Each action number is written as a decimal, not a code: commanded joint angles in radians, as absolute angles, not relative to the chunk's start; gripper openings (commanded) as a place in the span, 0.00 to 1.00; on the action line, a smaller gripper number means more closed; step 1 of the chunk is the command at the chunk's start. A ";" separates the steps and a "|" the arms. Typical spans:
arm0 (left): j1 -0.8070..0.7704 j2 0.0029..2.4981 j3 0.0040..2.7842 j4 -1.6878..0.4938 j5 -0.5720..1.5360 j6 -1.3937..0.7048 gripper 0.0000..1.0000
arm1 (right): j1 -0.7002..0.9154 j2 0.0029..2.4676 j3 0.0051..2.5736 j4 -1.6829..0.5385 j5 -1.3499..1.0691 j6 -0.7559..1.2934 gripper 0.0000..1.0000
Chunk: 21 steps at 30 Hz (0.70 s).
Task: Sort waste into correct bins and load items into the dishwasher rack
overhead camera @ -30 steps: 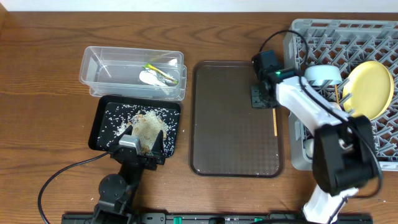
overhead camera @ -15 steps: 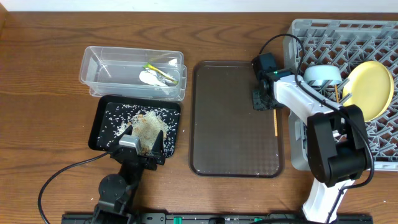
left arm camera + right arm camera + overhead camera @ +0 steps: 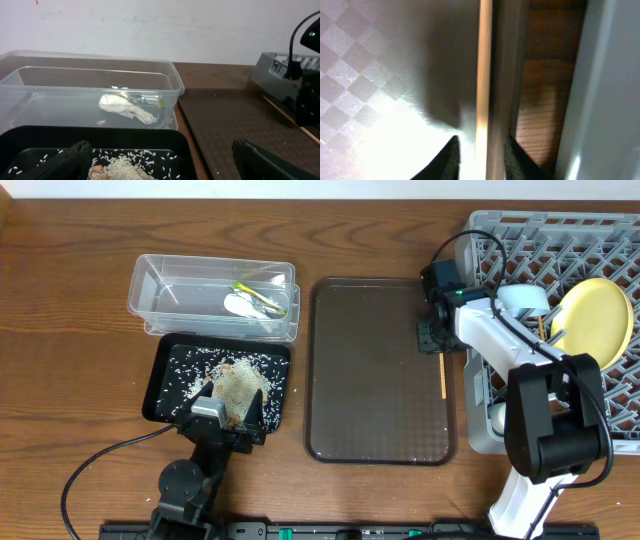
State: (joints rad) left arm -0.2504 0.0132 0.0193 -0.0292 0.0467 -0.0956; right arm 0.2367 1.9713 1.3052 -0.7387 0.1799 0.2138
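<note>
Brown wood-grain table [image 3: 60, 330], plain white wall [image 3: 150, 25] behind, even light

White-and-black right arm [image 3: 492, 340], green indicator light [image 3: 459, 293]

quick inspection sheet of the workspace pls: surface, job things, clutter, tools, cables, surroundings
surface: wooden table, brown serving tray mid-table
job's things: wrapper and plastic scrap in clear tub; rice in black tray; yellow plate and blue bowl in rack; chopstick along serving tray's right edge
clutter: nothing seen
grippers: left tool open at black tray's near edge; right tool closing, astride chopstick
cables: black cable loops on table; arm cable arches above right arm
surroundings: white wall
</note>
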 commanded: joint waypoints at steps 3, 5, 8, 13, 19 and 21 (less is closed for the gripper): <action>-0.246 0.012 0.004 -0.066 0.041 -0.079 0.91 | 0.247 2.010 1.264 -0.735 0.123 0.208 0.07; -0.246 0.012 0.004 -0.066 0.041 -0.079 0.91 | 0.257 2.011 1.255 -0.728 0.123 0.208 0.04; -0.246 0.012 0.004 -0.066 0.041 -0.079 0.91 | 0.276 2.011 1.254 -0.726 0.126 0.208 0.01; -0.246 0.012 0.004 -0.066 0.041 -0.079 0.91 | 0.270 1.963 1.306 -0.779 0.051 0.207 0.01; -0.246 0.012 0.004 -0.066 0.041 -0.079 0.91 | 0.204 1.773 1.438 -0.876 0.047 0.089 0.01; -0.246 0.012 0.004 -0.066 0.041 -0.079 0.91 | 0.151 1.700 1.457 -0.887 0.157 0.052 0.01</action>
State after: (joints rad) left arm -0.2504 0.0132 0.0193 -0.0292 0.0467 -0.0956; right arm 0.2306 1.8435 1.3888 -0.8799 0.0521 0.1345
